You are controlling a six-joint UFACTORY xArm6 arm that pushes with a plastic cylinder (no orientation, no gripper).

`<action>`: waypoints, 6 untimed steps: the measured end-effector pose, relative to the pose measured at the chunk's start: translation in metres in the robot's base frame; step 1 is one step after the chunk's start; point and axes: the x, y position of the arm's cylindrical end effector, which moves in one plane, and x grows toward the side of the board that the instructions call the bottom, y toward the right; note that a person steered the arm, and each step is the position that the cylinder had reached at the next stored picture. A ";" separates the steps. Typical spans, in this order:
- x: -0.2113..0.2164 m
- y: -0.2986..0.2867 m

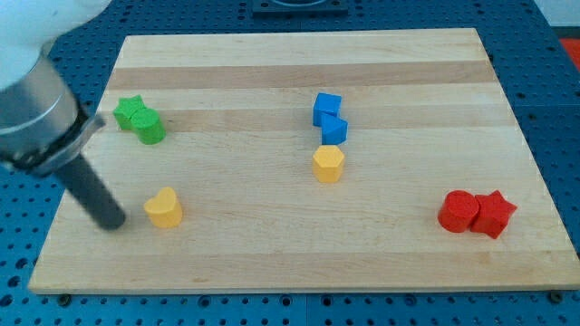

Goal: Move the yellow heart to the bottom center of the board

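Wooden board (299,244) on a blue perforated desk (36,235), seen from one camera; a strip of desk separates the board's top edge from a dark fixture that the frame cuts off. The arm enters from the view's upper left, its pale upper body blurred and cropped, and ends in a dark rod; there is no pincer, so nothing spreads or pinches. My tip (116,223) rests on the board near its left edge, just left of the yellow heart (164,207) and apart from it. The yellow heart stands in the lower left part of the board, its notch faint. Blue blocks (329,118) touch at centre, shapes unclear, above a yellow hexagon (328,164). Green star (130,111) and green cylinder (149,126) touch at upper left. Red cylinder (458,211) and red star (494,214) touch at lower right.
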 end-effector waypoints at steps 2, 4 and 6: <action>-0.008 0.002; 0.016 0.048; 0.022 0.154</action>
